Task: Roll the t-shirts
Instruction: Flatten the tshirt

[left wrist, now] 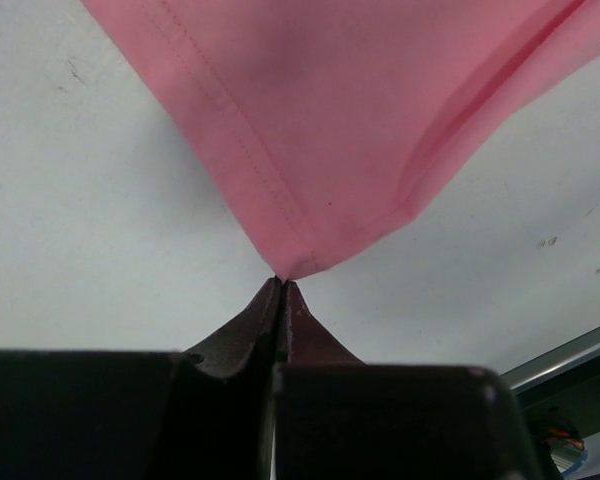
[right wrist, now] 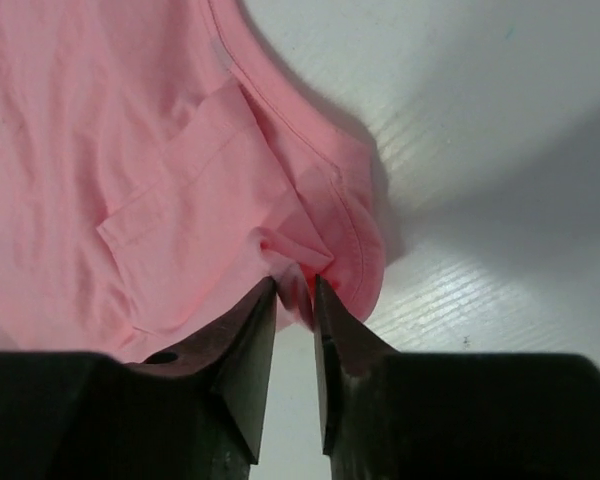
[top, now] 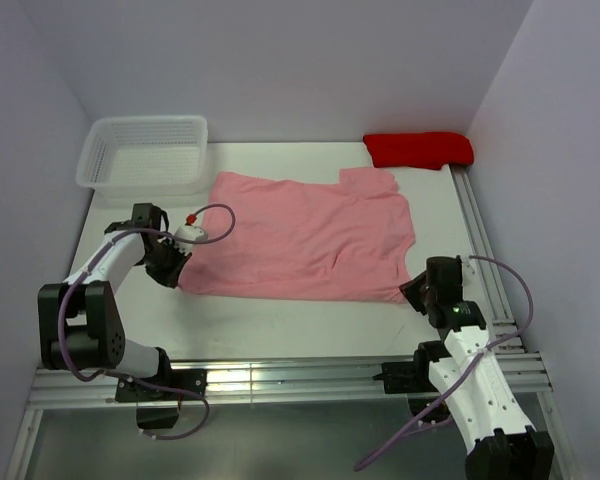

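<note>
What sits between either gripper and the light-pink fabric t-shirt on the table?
Nothing visible. The left gripper touches a corner of the light-pink fabric t-shirt; the right gripper straddles a fold at its other near corner.

A white perforated plastic basket (top: 140, 182) sits at the far left corner of the white desk (top: 280, 325). A bundled red cloth (top: 418, 149) lies at the far right corner. An aluminium rail (top: 280, 380) runs along the near edge.
</note>
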`<action>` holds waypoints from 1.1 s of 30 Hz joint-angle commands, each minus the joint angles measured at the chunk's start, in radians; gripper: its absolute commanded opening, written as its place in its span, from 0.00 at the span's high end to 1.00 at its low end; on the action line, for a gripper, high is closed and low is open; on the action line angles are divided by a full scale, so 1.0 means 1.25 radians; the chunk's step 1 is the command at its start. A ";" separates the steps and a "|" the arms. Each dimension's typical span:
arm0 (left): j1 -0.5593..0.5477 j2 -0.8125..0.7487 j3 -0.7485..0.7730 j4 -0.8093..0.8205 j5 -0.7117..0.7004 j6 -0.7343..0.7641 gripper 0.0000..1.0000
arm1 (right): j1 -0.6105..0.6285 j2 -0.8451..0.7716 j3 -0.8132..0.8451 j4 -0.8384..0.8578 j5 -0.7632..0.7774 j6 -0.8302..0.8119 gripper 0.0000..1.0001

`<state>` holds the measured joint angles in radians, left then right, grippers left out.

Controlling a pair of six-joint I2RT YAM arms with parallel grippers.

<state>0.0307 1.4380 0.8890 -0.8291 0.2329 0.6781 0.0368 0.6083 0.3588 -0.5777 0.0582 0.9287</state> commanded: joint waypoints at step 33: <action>0.009 0.232 0.396 -0.024 0.136 -0.152 0.51 | -0.004 0.333 0.199 0.079 0.016 -0.077 0.49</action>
<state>0.0399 1.6814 1.3155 -0.8738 0.3283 0.5537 0.0349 1.0313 0.6300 -0.5514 0.1116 0.8429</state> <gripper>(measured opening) 0.491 0.517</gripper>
